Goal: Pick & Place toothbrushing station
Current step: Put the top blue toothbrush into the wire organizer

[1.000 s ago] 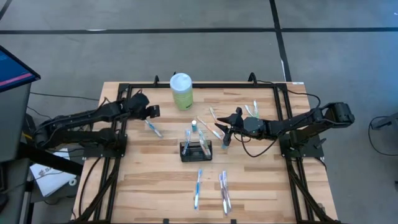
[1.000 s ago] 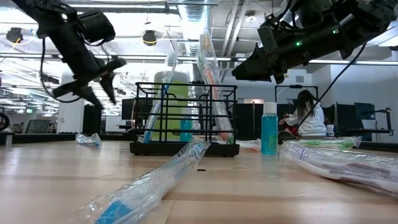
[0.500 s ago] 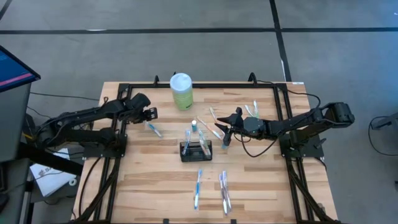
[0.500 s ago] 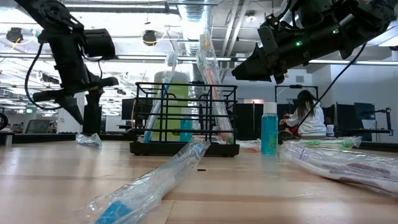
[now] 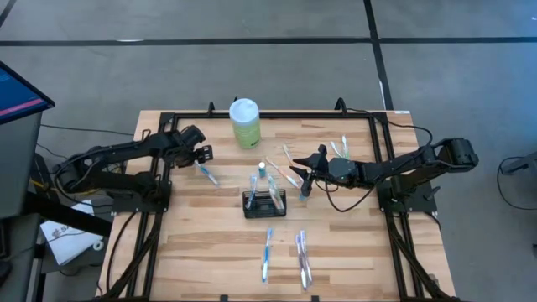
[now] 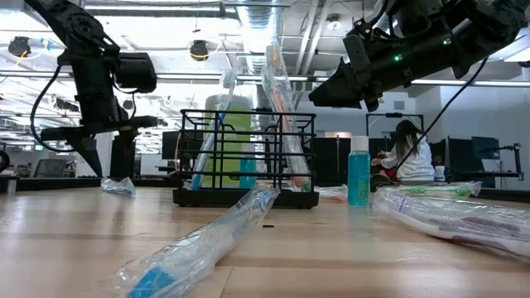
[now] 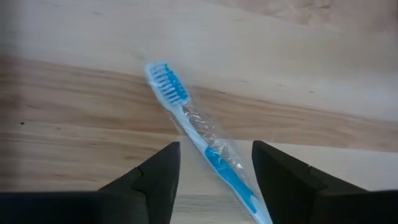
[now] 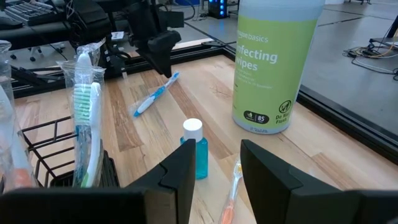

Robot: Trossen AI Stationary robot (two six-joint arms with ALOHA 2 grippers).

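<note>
Left of caddy (image 5: 264,202): bare wood up to a wrapped blue toothbrush (image 5: 205,174).
Behind caddy: small blue bottle (image 5: 262,169), green wipes tub (image 5: 245,122).
Front: wrapped toothbrushes (image 5: 285,253) lying loose.

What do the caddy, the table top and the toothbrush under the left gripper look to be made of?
Caddy: thin black wire, likely coated metal; you see through its open grid. Table top: pale wood planks, matte, with visible grain and seams. Toothbrush: blue and white plastic, it seems, in a clear crinkled wrapper that glints. Left gripper stands open above it.
</note>
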